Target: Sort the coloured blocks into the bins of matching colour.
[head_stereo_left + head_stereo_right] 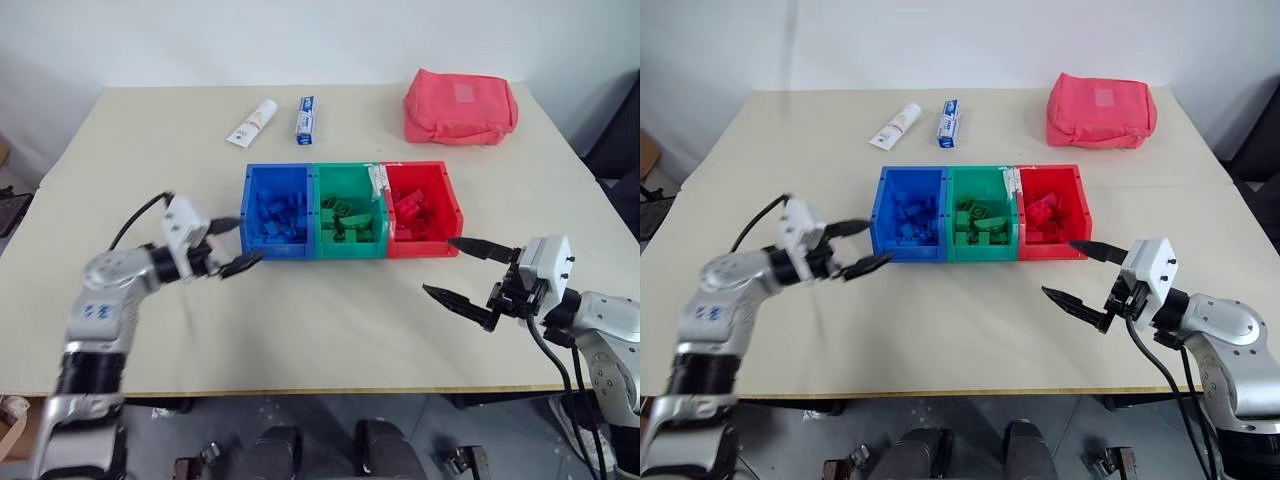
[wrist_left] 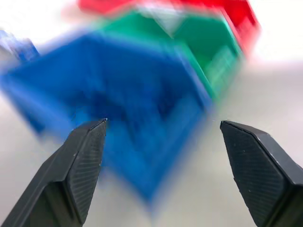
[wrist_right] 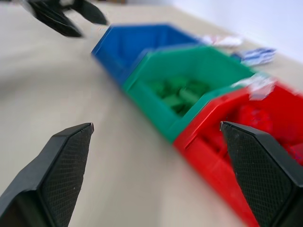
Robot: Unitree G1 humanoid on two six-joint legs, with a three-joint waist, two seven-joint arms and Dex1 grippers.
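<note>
hovering just off the blue bin's near-left corner, the left gripper (image 1: 232, 245) has its fingers spread apart with nothing between them; the left wrist view looks past both black fingers (image 2: 80, 165) straight at that blue wall, and no block sits in the gap. judged from that, the step in hand is the tail end of a drop into the blue bin (image 1: 275, 212), with the gripper empty beside it.

moving rightwards, the three joined bins stand in a row mid-desk: blue, then the green bin (image 1: 348, 214), then the red bin (image 1: 422, 207). blue blocks (image 1: 282, 218) lie in a heap inside the blue one, green blocks (image 1: 345, 222) inside the green, red blocks (image 1: 410, 212) inside the red. no loose block shows on the bare desk (image 1: 330, 320) in front of the bins or beside them, so the sorting looks finished or very nearly so.

behind the bins, well apart from them, lie two tubes (image 1: 252, 123) and a pink-red pouch (image 1: 460, 106); none of these belongs in a bin.

furthest right, the right gripper (image 1: 463, 270) hangs over the desk just in front of the red bin's near-right corner, fingers wide open and empty.

the next move calls for checking the desk for any block left over; if none turns up, both arms can simply draw back clear of the bins without knocking their walls.
</note>
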